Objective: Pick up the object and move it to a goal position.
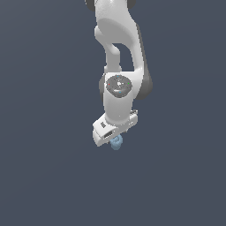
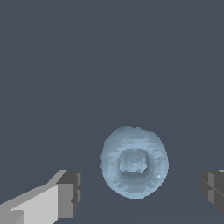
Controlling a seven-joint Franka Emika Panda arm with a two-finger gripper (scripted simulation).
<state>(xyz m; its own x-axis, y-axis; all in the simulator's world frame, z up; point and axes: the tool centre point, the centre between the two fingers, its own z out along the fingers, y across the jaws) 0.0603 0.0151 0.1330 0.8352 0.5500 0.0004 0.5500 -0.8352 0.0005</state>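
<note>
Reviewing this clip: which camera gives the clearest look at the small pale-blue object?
The wrist view. There the pale-blue object is seen whole and large, a rounded shape with a squarish centre, between the open gripper fingers without touching them. In the exterior view only a small blue bit peeks out beneath the gripper.

Wrist view close above object (image 2: 133, 162); exterior farther.

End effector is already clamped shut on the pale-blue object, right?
Not right. In the wrist view the end effector is open: its fingers stand apart from the pale-blue object, which sits between them with a gap on each side.
</note>
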